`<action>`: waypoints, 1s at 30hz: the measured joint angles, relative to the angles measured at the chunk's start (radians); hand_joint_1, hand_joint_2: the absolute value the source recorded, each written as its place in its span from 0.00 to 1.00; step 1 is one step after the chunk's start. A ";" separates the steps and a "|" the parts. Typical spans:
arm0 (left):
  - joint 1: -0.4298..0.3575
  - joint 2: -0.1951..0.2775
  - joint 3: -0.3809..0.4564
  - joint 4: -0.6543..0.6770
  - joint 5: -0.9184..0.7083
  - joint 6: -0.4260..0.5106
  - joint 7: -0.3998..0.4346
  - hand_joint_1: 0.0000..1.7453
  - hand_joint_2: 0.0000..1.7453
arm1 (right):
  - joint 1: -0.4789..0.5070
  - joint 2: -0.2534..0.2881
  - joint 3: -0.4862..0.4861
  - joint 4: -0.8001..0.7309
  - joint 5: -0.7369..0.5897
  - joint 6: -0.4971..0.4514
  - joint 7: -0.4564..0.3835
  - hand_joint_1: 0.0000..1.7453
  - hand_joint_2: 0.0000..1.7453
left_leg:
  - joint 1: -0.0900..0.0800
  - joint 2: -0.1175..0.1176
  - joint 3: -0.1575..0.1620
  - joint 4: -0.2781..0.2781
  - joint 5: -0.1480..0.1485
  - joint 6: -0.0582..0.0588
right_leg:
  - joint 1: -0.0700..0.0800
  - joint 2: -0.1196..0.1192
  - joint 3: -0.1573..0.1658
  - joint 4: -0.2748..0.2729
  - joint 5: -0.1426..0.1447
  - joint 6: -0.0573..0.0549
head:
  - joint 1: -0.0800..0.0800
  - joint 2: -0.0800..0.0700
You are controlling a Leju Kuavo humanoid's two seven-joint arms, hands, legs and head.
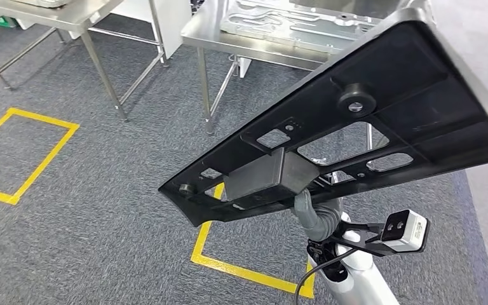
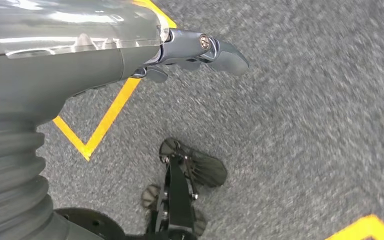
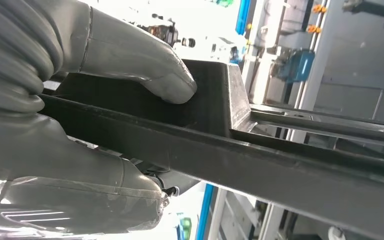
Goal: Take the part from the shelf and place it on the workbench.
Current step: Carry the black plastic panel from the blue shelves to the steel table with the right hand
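The part [image 1: 381,121] is a large, flat black plastic panel with cut-outs, ribs and a round boss. It hangs tilted in the air across the right half of the head view. My right hand [image 1: 318,213] grips it from below at a box-shaped block near its narrow end. In the right wrist view the thumb [image 3: 145,65] presses on top of the part [image 3: 280,160] and the fingers [image 3: 105,185] wrap underneath. The steel workbench [image 1: 254,39] stands ahead, beyond the part. My left hand [image 2: 200,50] hangs over the carpet and holds nothing.
A machined metal plate [image 1: 292,25] lies on the workbench. A second steel table [image 1: 70,22] stands at the far left. Yellow tape squares [image 1: 25,155] [image 1: 241,270] mark the grey carpet. The wrist camera [image 1: 405,230] juts out beside my right forearm.
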 joint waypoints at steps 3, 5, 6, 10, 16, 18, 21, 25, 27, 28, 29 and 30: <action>-0.001 -0.002 0.000 0.000 -0.004 -0.001 0.001 0.00 1.00 | -0.001 0.004 0.000 -0.001 0.009 0.000 0.000 1.00 1.00 | -0.007 0.028 0.011 0.002 -0.011 -0.012 | 0.015 -0.070 0.088 -0.169 0.055 -0.017 | 0.000 0.000; -0.002 -0.003 0.000 0.000 -0.005 -0.002 0.000 0.00 1.00 | 0.000 0.006 0.000 -0.002 0.011 0.000 0.001 1.00 1.00 | -0.011 0.050 0.015 0.001 -0.015 -0.022 | 0.022 -0.060 0.089 -0.184 0.055 -0.025 | 0.000 0.000; -0.003 -0.002 0.000 0.000 -0.005 -0.003 -0.001 0.00 1.00 | 0.001 0.007 0.000 -0.002 0.011 0.000 0.001 1.00 1.00 | -0.011 0.060 0.018 0.001 -0.018 -0.027 | 0.018 -0.047 0.090 -0.188 0.058 -0.029 | 0.000 0.000; -0.005 -0.004 -0.001 0.000 -0.003 -0.010 -0.004 0.00 1.00 | -0.002 0.013 0.000 -0.005 0.020 0.001 0.000 1.00 1.00 | -0.002 -0.021 -0.037 0.142 -0.104 -0.043 | 0.007 0.000 0.099 -0.203 0.067 -0.049 | 0.000 0.000; -0.001 -0.004 -0.001 0.000 -0.004 -0.016 -0.004 0.00 1.00 | -0.002 0.016 0.000 -0.002 0.047 -0.001 -0.002 1.00 1.00 | 0.000 -0.055 -0.066 0.141 -0.037 -0.045 | 0.008 0.048 0.103 -0.194 0.061 -0.045 | 0.000 0.000; -0.002 -0.004 -0.001 0.000 -0.005 -0.018 -0.005 0.00 1.00 | -0.003 0.016 0.000 -0.003 0.047 -0.001 -0.002 1.00 1.00 | -0.002 -0.061 -0.022 0.033 0.004 -0.036 | 0.011 0.054 0.101 -0.187 0.056 -0.035 | 0.000 0.000; -0.003 -0.004 -0.002 0.000 -0.007 -0.024 -0.006 0.00 1.00 | -0.003 0.016 0.000 -0.005 0.054 -0.009 -0.003 1.00 1.00 | -0.003 -0.063 -0.017 0.012 0.008 -0.017 | 0.012 0.057 0.095 -0.185 0.058 -0.019 | 0.000 0.000; -0.005 -0.004 -0.003 0.000 -0.011 -0.033 -0.007 0.00 1.00 | -0.001 0.016 0.000 -0.016 0.063 -0.024 -0.004 1.00 1.00 | 0.001 -0.056 -0.016 0.001 0.017 0.003 | 0.007 0.033 0.041 -0.063 -0.020 -0.001 | 0.000 0.000; -0.004 -0.004 -0.003 0.000 -0.008 -0.039 -0.007 0.00 1.00 | 0.005 0.016 0.000 -0.017 0.065 -0.026 -0.006 1.00 1.00 | 0.000 -0.052 -0.018 0.002 0.017 0.006 | 0.003 0.025 -0.020 0.067 -0.075 0.005 | 0.000 0.000; -0.004 -0.004 -0.003 0.000 -0.007 -0.041 -0.007 0.00 1.00 | 0.008 0.016 0.000 -0.017 0.066 -0.026 -0.008 1.00 1.00 | -0.001 -0.051 -0.019 0.002 0.017 0.006 | 0.001 0.023 -0.034 0.097 -0.079 0.006 | 0.000 0.000; -0.004 -0.004 -0.003 0.000 -0.006 -0.044 -0.007 0.00 1.00 | 0.009 0.016 0.000 -0.017 0.067 -0.027 -0.010 1.00 1.00 | -0.001 -0.050 -0.019 0.003 0.017 0.005 | 0.000 0.022 -0.028 0.085 -0.062 0.006 | 0.000 0.000; -0.004 -0.004 -0.003 0.000 -0.005 -0.045 -0.008 0.00 1.00 | 0.009 0.016 0.000 -0.017 0.068 -0.029 -0.012 1.00 1.00 | -0.001 -0.049 -0.018 0.003 0.016 0.005 | -0.001 0.020 -0.003 0.038 -0.032 0.004 | 0.000 0.000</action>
